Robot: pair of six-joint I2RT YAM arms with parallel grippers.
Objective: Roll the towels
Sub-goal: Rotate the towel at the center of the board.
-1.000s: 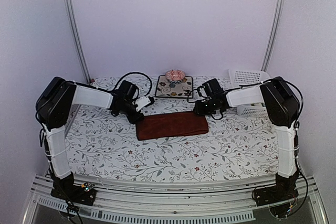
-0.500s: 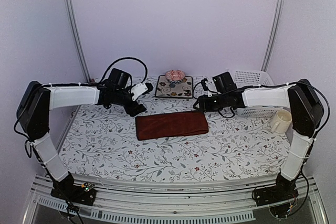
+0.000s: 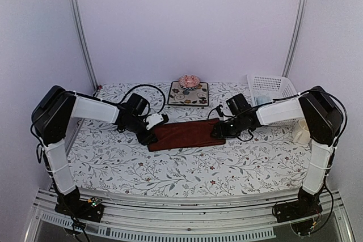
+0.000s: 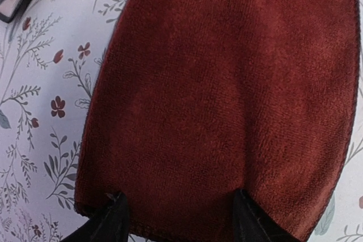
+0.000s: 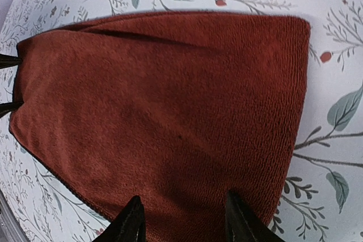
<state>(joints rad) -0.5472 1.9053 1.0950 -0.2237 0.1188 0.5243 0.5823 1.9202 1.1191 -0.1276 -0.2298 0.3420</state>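
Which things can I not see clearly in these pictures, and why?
Wrist views: the bottom edge cuts off all but the tips of the left gripper and the right gripper; contact with the dark red towel is unclear.
Top view: the pink thing on the mat is too small to identify.
Top view: the right arm partly hides the cup.

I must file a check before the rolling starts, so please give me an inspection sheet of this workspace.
Surface: white floral table covering, flat.
Job's things: one dark red towel, folded flat, unrolled.
Clutter: dark-edged floral mat bearing a pink object; white basket; cream mug.
Grippers: left gripper and right gripper open, at opposite towel ends.
Cables: black cables in loose loops.
Surroundings: pale walls, metal rails.
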